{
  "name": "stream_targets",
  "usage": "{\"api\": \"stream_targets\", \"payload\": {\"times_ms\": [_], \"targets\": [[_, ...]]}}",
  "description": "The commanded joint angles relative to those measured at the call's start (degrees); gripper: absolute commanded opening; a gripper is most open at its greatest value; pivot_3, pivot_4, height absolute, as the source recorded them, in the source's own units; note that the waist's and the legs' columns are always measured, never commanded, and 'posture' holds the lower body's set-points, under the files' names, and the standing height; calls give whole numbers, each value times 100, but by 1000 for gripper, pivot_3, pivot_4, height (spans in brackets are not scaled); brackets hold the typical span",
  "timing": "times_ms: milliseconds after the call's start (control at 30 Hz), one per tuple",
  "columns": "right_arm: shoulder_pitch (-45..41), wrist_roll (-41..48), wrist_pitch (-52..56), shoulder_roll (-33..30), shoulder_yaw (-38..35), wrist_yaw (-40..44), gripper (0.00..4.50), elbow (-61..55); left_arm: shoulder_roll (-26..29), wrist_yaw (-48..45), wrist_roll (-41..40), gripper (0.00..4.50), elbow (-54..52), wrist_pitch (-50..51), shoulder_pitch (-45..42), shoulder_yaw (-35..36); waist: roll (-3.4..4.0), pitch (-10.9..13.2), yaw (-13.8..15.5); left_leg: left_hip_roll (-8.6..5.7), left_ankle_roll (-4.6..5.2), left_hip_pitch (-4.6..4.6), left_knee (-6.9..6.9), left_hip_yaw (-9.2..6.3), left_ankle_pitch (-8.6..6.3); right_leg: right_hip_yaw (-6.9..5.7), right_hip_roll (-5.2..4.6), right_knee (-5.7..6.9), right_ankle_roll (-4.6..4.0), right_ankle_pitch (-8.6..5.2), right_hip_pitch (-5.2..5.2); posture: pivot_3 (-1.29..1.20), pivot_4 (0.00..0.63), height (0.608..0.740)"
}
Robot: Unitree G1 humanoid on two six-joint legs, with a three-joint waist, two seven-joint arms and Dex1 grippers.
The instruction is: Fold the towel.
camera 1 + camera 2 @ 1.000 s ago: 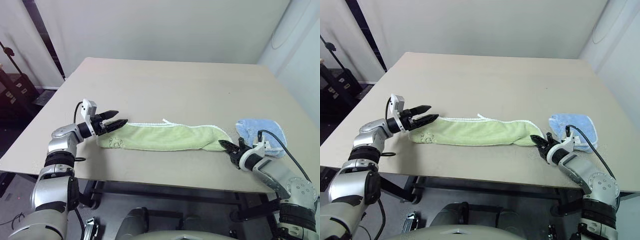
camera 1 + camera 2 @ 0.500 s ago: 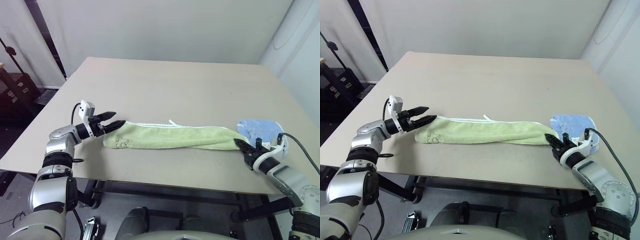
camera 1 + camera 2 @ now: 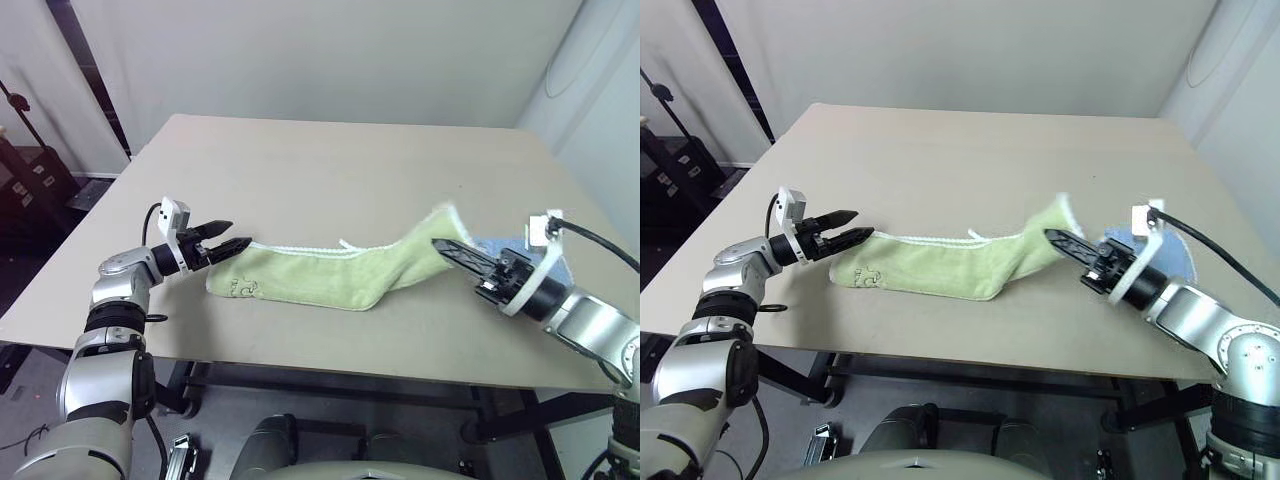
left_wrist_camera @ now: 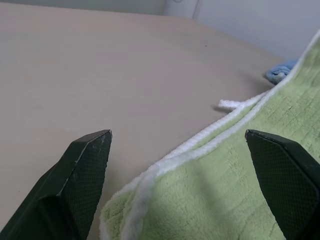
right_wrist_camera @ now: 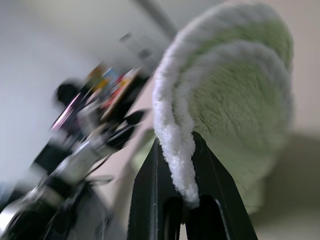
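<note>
The green towel (image 3: 320,278) is lying as a long, bunched strip across the near half of the tan table (image 3: 330,170), running left to right. Its left end, with the small dark embroidered doodle (image 3: 240,288), is resting flat on the table. Its right end is being held up off the surface, so the cloth is rising in a slope toward the right.

The right pincer (image 3: 441,244) is pinching that raised end: its two black fingers are pressed together on the white stitched edging (image 5: 175,135), which is folding over the fingertips in the right wrist view. This pincer is pointing leftward, roughly level, above the table.

The left pincer (image 3: 238,243) is hovering just beside the towel's left end, pointing right along the strip. Its fingers (image 4: 82,170) are spread wide apart and are gripping nothing; in the left wrist view the towel's white border is lying between them, below, with no visible contact.

A smaller light blue towel (image 3: 1175,255) is sitting on the table at the right, partly hidden behind the right arm, near the lifted end of the green towel but apart from it.
</note>
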Motion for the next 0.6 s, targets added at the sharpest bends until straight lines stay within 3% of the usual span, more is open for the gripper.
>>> {"api": "stream_targets", "payload": {"times_ms": [33,267,433,600], "targets": [[-569,-657,54,194,802,182,44,143,4,-15,11,4500,-24,-105,-200,-20,0,0,-4,0,0,-2,0,0,0,0,0,0,0,0,-2,0,0,709],[-1136,-2257,-160,845,2066,750,44,638,-35,-24,-19,4500,-74,-125,-181,8,-1,-1,9,-3,12,-42,1,-2,8,-4,1,2,6,4,-36,0,0,709],[-1261,-3154,-279,1190,2494,964,44,937,4,-54,-53,4500,-97,-120,-155,49,-2,-2,-2,-4,13,-76,11,-1,12,-1,9,19,61,35,-74,0,0,709],[-1421,-3879,-422,1465,2733,1244,44,1284,-57,-130,-95,4500,-149,-58,-198,40,-2,-2,-15,-3,11,-73,14,-1,14,-2,15,33,63,39,-80,0,0,709]]}}
